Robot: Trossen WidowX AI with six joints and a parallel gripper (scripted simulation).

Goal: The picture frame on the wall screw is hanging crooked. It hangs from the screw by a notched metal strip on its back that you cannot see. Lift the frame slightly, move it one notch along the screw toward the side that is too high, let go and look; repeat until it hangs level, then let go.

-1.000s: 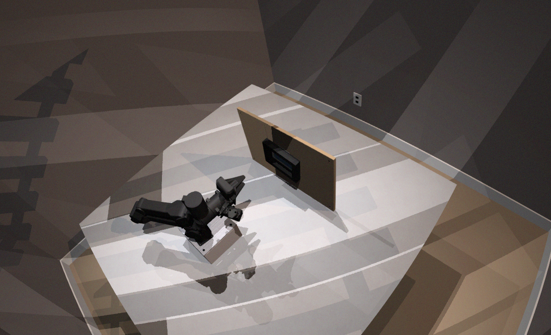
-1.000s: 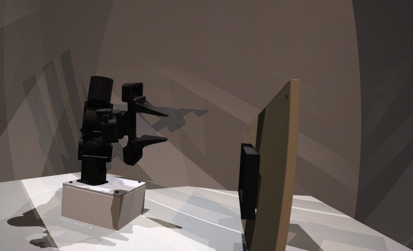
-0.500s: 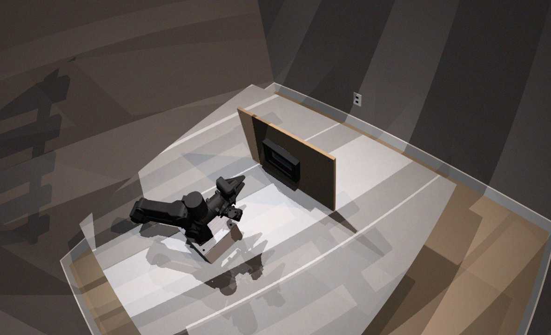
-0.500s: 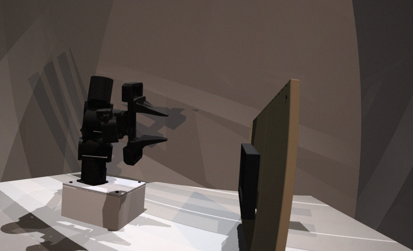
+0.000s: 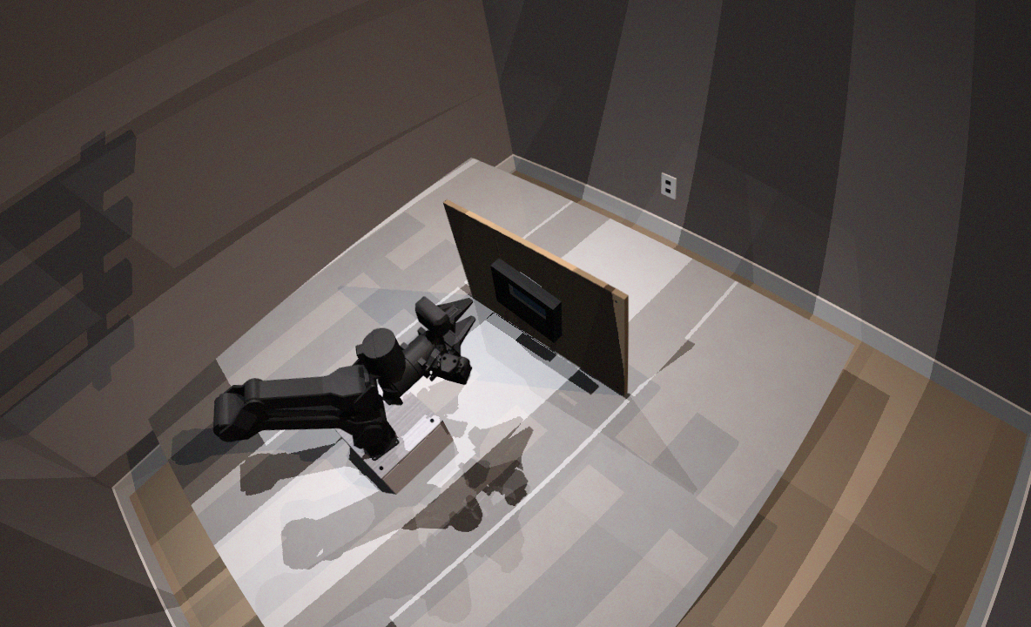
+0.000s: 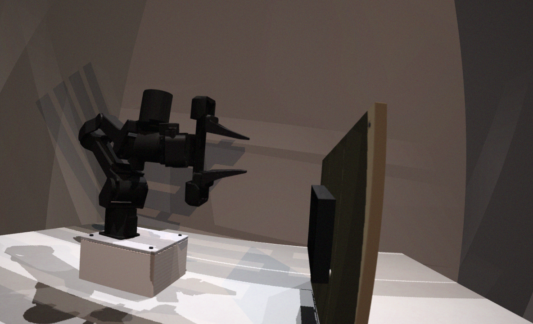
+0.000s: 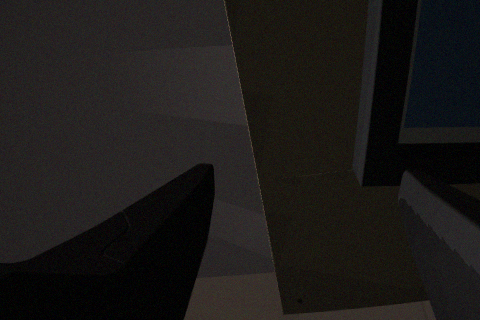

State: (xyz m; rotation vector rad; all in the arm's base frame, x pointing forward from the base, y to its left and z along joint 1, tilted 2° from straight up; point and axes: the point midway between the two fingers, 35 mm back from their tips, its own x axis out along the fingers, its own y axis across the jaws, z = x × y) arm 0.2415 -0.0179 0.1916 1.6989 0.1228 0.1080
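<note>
The dark picture frame [image 5: 555,320] [image 6: 325,241] [image 7: 389,75] with a blue picture hangs on the upright tan board [image 5: 596,331] [image 6: 377,181] [image 7: 300,70]. Its lower edge in the wrist view is not parallel to the board's bottom edge; its left side looks slightly high. The screw and the notched strip are hidden behind it. My gripper [image 5: 470,309] [image 6: 247,155] [image 7: 307,181] is open and empty, well short of the board. In the wrist view the right fingertip appears just right of the frame's lower left corner; the left appears beyond the board's left edge.
The arm stands on a pale box [image 5: 414,460] [image 6: 115,266] on the light table [image 5: 620,483] [image 6: 220,310]. The board's edge faces the exterior view. A wall outlet [image 5: 668,185] is behind. Strong shadows darken the board's face.
</note>
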